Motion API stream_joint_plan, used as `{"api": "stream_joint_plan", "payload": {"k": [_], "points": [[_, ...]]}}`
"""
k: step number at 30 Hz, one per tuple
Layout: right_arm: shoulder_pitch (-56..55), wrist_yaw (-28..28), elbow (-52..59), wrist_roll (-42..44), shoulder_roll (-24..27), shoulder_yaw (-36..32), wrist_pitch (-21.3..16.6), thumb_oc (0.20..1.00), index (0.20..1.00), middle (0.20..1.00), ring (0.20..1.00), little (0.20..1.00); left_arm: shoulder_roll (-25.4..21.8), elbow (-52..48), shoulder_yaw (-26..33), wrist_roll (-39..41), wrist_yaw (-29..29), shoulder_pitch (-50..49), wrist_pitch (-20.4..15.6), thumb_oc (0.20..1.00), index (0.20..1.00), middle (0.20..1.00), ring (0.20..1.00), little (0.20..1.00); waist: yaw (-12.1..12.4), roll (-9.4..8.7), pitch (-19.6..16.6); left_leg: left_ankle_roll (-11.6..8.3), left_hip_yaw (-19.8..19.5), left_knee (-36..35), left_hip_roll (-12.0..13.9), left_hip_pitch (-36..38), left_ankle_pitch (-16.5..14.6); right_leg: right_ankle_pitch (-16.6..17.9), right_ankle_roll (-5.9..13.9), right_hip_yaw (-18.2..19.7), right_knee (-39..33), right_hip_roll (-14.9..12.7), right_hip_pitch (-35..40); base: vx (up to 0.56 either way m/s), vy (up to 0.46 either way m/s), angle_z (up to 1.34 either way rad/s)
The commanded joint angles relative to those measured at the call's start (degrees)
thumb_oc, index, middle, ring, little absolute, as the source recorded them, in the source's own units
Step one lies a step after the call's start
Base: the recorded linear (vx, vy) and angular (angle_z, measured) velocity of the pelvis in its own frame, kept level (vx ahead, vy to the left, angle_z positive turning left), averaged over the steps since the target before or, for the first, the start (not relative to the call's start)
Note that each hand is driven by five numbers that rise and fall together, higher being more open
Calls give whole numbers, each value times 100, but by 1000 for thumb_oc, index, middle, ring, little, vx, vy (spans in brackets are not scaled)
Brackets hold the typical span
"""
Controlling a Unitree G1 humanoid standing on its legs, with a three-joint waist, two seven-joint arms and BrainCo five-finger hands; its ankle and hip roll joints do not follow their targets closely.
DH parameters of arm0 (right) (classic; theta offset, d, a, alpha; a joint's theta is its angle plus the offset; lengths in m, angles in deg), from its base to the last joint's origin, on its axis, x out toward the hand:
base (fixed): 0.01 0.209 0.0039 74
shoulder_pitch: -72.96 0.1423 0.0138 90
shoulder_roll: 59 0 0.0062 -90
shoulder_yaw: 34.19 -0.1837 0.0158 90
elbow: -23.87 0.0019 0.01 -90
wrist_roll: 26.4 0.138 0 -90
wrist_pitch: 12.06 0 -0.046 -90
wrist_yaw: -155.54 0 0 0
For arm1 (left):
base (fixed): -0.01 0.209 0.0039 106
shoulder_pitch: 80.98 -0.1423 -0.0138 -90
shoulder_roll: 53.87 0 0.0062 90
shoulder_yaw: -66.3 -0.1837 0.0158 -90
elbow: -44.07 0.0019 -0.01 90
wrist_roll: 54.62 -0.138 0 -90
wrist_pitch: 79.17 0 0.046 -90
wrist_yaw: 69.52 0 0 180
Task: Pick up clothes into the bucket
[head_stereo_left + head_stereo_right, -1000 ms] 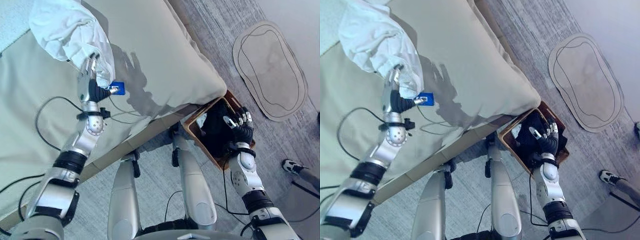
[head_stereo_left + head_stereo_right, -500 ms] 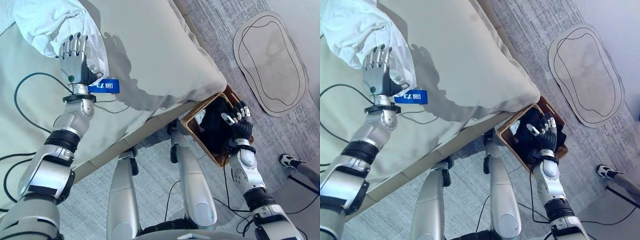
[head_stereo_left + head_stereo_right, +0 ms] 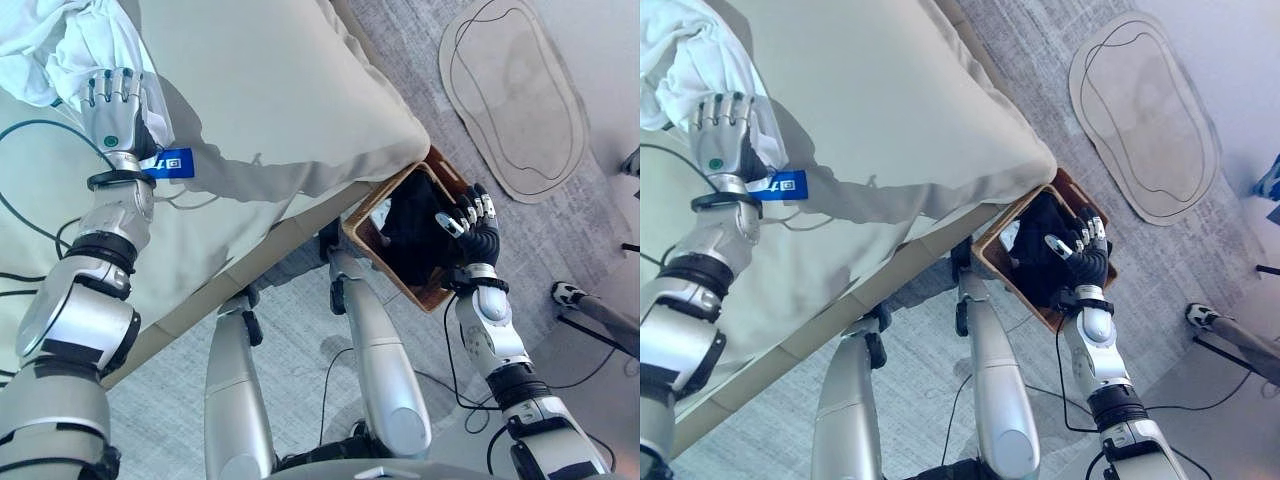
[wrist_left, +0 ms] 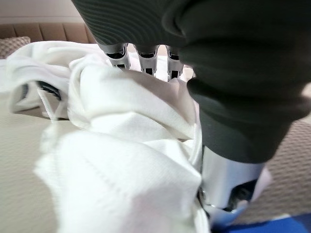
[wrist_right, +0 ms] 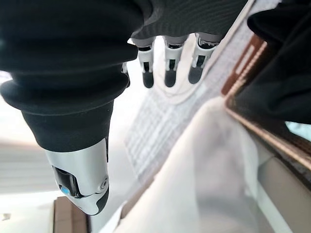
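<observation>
The white garment [image 3: 60, 50] is lying bunched on the bed [image 3: 280, 90], soft, light and floppy, likely to sag and trail when lifted. The left hand [image 3: 108, 100] is pressing into its folds, fingers still spread on the cloth; a thick gathered fold looks best to take. The right hand [image 3: 470, 225], fingers relaxed, is hovering over the basket [image 3: 372, 258] of dark clothes.

Beige bed [image 3: 280, 90], white clothes [image 3: 50, 50] on it, brown bucket [image 3: 372, 250] on grey floor [image 3: 300, 330]
</observation>
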Motion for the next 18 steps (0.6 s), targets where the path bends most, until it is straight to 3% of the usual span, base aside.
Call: {"api": "stream_joint_plan", "payload": {"k": [1,2,3,12,18], "points": [[-142,-11,335,61,305,-135,-263,1000,1000,1000,1000,1000,52,102,71,-230,361,163,-85,558,558,558,558,558,12,-28,-97,19,39,-181,-117,-153,504,94,600,301,-142,-565,370,7,46,-12],[-143,-15,319,56,297,-152,-258,1000,1000,1000,1000,1000,64,94,79,-220,400,149,-107,260,260,260,260,260,14,-24,-97,22,42,-181,-118,-144,499,92,600,303,-146,-570,382,5,31,-7],[-143,-15,319,56,298,-152,-258,1000,1000,1000,1000,1000,64,93,79,-220,401,148,-107,200,200,200,200,200,14,-24,-97,23,42,-181,-118,-144,499,92,600,303,-147,-570,383,0,0,0],[-213,-7,259,-11,251,-265,-219,1000,1000,1000,1000,1000,93,-89,214,-229,536,-90,-187,200,200,200,200,200,71,11,-97,20,65,-224,-154,44,490,58,592,288,-151,-592,566,2,7,2],[-318,-10,187,-76,198,-327,-137,1000,1000,1000,1000,1000,213,-502,645,-155,564,-852,-262,200,200,200,200,200,244,91,-262,-1,51,-497,-157,719,488,-19,576,203,-251,-606,1170,52,-18,-2]]}}
